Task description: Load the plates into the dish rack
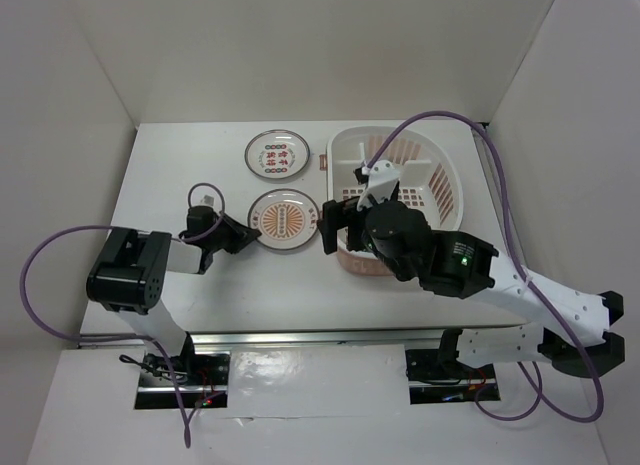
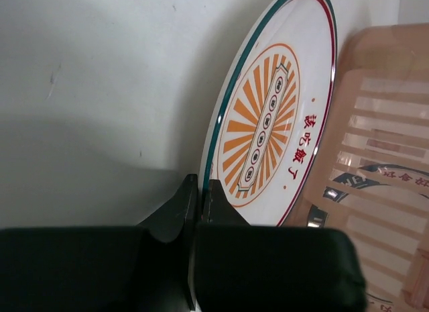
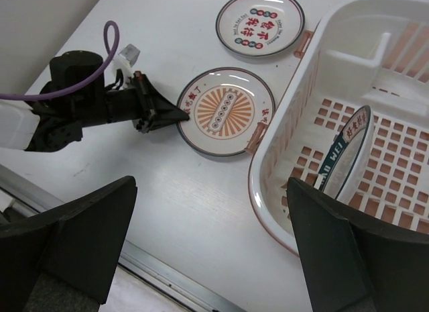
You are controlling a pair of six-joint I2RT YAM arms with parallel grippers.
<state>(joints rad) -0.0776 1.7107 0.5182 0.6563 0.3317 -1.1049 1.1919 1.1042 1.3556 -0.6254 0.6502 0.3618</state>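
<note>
Finds the orange sunburst plate [image 1: 284, 220] face up on the table [image 1: 170, 165], right beside the left wall of the dish rack [image 1: 445, 165]. Shows the left gripper [image 1: 256, 235] pinched closed on that plate's rim, at the edge farthest from the dish rack, jaws pressed nearly together over the thin rim. Places the character plate [image 1: 277, 152] flat on the table, left of the dish rack's far corner and a little apart from it. Finds the green-rimmed plate [image 3: 345, 154] inside the dish rack, standing on edge on the slotted floor and leaning. Sets the right gripper [image 3: 211, 186] above the dish rack's near-left rim, jaws spread wide and gripping nothing.
</note>
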